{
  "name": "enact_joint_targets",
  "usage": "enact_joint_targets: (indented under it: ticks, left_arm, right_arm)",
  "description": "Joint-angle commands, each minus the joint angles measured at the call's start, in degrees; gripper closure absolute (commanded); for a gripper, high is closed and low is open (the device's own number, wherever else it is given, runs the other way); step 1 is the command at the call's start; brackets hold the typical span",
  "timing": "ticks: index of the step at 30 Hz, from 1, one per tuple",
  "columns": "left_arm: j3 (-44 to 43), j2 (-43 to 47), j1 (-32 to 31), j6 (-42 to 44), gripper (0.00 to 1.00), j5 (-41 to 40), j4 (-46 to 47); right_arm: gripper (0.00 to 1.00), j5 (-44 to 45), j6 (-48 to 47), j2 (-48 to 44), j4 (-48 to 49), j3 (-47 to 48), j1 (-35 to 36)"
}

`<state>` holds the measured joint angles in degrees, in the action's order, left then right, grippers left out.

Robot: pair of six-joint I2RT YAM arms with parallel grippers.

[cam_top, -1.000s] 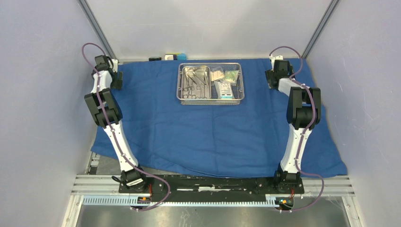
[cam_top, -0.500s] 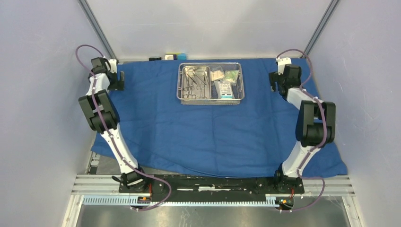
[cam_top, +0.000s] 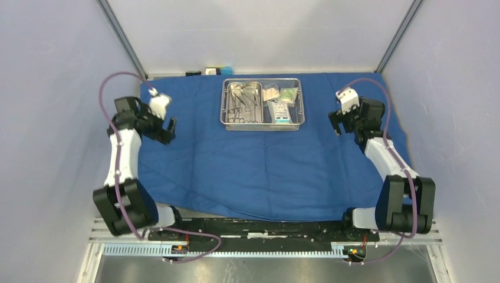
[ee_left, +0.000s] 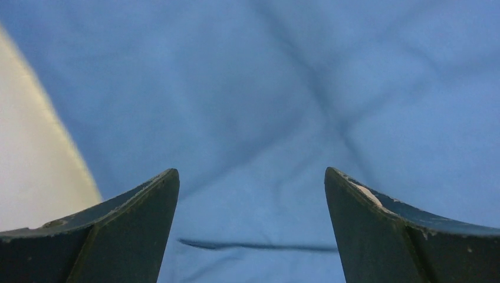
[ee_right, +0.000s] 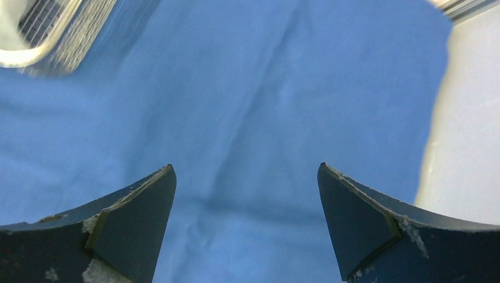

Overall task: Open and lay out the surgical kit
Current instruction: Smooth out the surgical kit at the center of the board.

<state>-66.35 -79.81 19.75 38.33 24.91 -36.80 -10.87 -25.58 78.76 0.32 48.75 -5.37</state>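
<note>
While both arms reach out over it, the blue cloth wrap [cam_top: 265,171] lies opened out across most of the bench [cam_top: 318,70], with soft creases running through it and its near edge close to the arm bases. On the far half of the cloth, roughly midway between the sides, sits the steel mesh tray [cam_top: 263,127]. Its left part is filled by the inner pan [cam_top: 226,103], where the slim scissor-like instruments [cam_top: 242,106] lie bunched together, too small to count. The clear packets [cam_top: 280,112] occupy the tray's right part, two side by side at the far end and one nearer the arms. Well apart from the tray's left side, the left pincer [cam_top: 168,131] hangs above the cloth with its fingers spread wide and nothing between them. The left wrist view confirms this, showing only wrinkled blue fabric in the gap of the left pincer [ee_left: 250,194] and a pale surface at the picture's left edge. On the other side, the right pincer [cam_top: 335,124] hangs near the tray's right end without touching it, likewise released and empty. In its own wrist view the right pincer [ee_right: 244,188] frames bare cloth, a corner of the mesh tray [ee_right: 35,41] shows at the upper left, and a pale wall lies beyond the cloth's edge on the right. A few small objects [cam_top: 217,71] rest at the bench's far edge behind the cloth, too small to identify.
</note>
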Motion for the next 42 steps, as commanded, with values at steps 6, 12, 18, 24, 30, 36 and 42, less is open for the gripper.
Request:
enact_joint_targets:
  ticks: [6, 12, 18, 24, 30, 36, 42]
  left_arm:
    - [19.1, 17.8, -13.4, 7.6, 0.06, -5.4, -14.0]
    - [21.8, 10.0, -14.0, 1.0, 0.10, -9.5, -11.1]
    - [24.6, 5.1, -14.5, -2.0, 0.12, -14.8, -5.5]
    - [28.6, 4.1, -14.6, -1.0, 0.23, -20.2, -4.2]
    - [33.3, 12.6, -14.5, 1.4, 0.33, -25.8, -9.4]
    - [36.9, 19.6, -14.2, 2.8, 0.39, -30.6, -15.0]
    - [36.4, 23.9, -14.1, 4.3, 0.43, -32.3, -21.4]
  right_arm:
    - [0.02, -5.9, -6.3, -12.4, -7.8, -10.8, 0.2]
    - [0.02, -7.0, -6.9, -15.5, -8.4, -14.8, 0.2]
    - [0.02, -7.2, -7.7, -17.6, -9.5, -16.2, 0.2]
    - [0.02, -6.5, -8.2, -18.0, -9.5, -16.5, 0.2]
    - [0.02, -5.7, -9.5, -18.1, -9.7, -16.2, 0.2]
    - [0.02, -5.4, -9.9, -18.0, -9.3, -16.7, 0.2]
    - [0.02, -5.9, -10.0, -17.6, -9.1, -17.1, 0.2]
